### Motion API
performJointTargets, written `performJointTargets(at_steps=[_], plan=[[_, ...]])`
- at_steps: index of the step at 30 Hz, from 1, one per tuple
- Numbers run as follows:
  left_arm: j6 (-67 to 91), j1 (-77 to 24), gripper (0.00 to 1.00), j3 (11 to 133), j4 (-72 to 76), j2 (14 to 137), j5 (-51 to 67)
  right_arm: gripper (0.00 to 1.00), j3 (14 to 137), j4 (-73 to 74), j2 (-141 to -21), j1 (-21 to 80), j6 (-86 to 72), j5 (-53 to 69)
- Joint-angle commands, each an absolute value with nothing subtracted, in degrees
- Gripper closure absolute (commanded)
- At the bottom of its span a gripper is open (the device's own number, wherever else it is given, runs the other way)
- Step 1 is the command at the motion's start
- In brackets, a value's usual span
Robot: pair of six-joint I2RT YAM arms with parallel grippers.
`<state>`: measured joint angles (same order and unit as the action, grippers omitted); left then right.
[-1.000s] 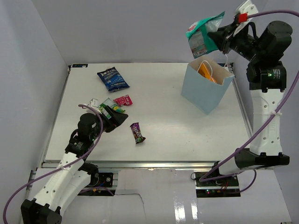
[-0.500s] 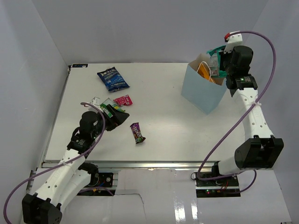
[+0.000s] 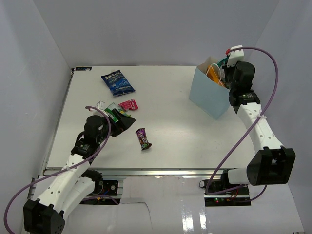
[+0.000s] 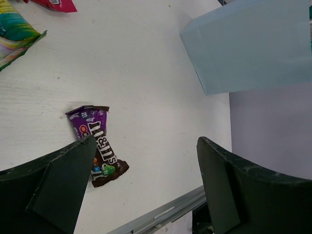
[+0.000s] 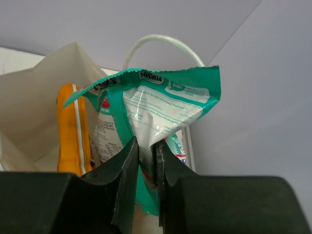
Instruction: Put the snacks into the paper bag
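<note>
Robot lab test cell: white table (image 3: 170, 141) sitting boxed in by plain pale walls (image 3: 146, 29); left arm (image 3: 63, 171), right arm (image 3: 263, 131) standing bolted at aluminium rail (image 3: 146, 171), purple cables (image 3: 277, 73) trailing down to wiring (image 3: 222, 192) beneath near edge.

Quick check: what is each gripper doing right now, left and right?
Left gripper: open, holding nothing.
Right gripper: closed, holding the teal packet.

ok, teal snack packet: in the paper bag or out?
Partly in: teal snack packet hangs inside light-blue paper bag beside orange chip bag, top pinched by right gripper.
</note>
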<state>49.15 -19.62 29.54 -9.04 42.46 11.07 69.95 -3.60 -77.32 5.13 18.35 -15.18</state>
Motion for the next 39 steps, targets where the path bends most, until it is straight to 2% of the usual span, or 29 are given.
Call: performJointTargets(at_steps=[1, 3, 4, 5, 7, 8, 14, 17, 18, 19, 20, 21, 23, 25, 28, 32, 36, 39], plan=[[49.7, -19.4, 0.06, 31.7, -11.5, 43.0, 8.1, 0.91, 68.7, -5.8, -75.8, 5.6, 17.9, -12.7], [50.8, -19.4, 0.06, 33.0, -13.8, 43.8, 6.1, 0.74, 68.9, -4.8, -75.9, 5.6, 17.0, -11.6], [51.3, -19.4, 0.06, 33.3, -14.9, 44.0, 5.4, 0.51, 69.1, -4.0, -76.0, 5.6, 16.8, -11.7], [52.0, -19.4, 0.06, 34.1, -15.5, 44.3, 4.8, 0.41, 69.6, -3.5, -76.0, 5.6, 16.5, -11.7], [52.4, -19.4, 0.06, 35.1, -16.9, 45.3, 3.7, 0.26, 71.7, -1.9, -75.8, 5.5, 16.3, -11.1], [52.9, -19.4, 0.06, 35.9, -17.5, 45.7, 3.3, 0.24, 72.6, -1.3, -75.7, 5.5, 16.0, -10.9], [54.2, -19.4, 0.05, 38.7, -21.4, 48.7, -1.4, 0.24, 82.1, 6.2, -75.1, 4.5, 13.7, -4.4], [55.0, -19.4, 0.06, 39.9, -25.2, 49.9, -5.2, 0.29, 86.5, 11.2, -73.2, 1.8, 17.9, 13.6], [55.1, -19.4, 0.06, 40.6, -26.1, 50.3, -6.1, 0.3, 87.7, 13.0, -72.7, 1.2, 19.4, 24.9], [55.0, -19.4, 0.06, 41.0, -28.0, 50.5, -7.1, 0.31, 88.9, 14.9, -72.8, 0.7, 22.8, 30.9], [54.8, -19.4, 0.06, 41.4, -28.9, 51.4, -8.9, 0.3, 91.4, 17.5, -72.9, 0.7, 24.4, 36.9], [54.5, -19.3, 0.06, 41.9, -29.8, 52.1, -9.8, 0.28, 92.4, 23.2, -73.6, 0.7, 26.5, 49.5], [53.0, -19.0, 0.06, 43.8, -32.3, 55.4, -12.1, 0.25, 94.1, 31.8, -74.9, 1.0, 34.4, 62.8], [50.7, -17.1, 0.06, 46.2, -33.9, 58.8, -11.7, 0.26, 93.1, 40.3, -76.0, 3.9, 37.7, 64.5], [48.5, -13.3, 0.05, 49.6, -34.1, 66.5, -9.1, 0.27, 87.8, 45.6, -76.1, 9.7, 42.7, 59.5], [43.6, -9.1, 0.05, 54.9, -32.3, 76.8, -6.7, 0.26, 78.9, 42.8, -75.4, 15.0, 40.1, 52.0], [40.8, -7.7, 0.06, 62.6, -34.7, 90.1, -7.3, 0.25, 74.1, 40.0, -76.1, 16.1, 36.7, 51.0], [40.0, -7.6, 0.07, 67.1, -35.9, 95.3, -7.6, 0.25, 72.1, 38.0, -76.4, 16.3, 35.3, 51.1]])
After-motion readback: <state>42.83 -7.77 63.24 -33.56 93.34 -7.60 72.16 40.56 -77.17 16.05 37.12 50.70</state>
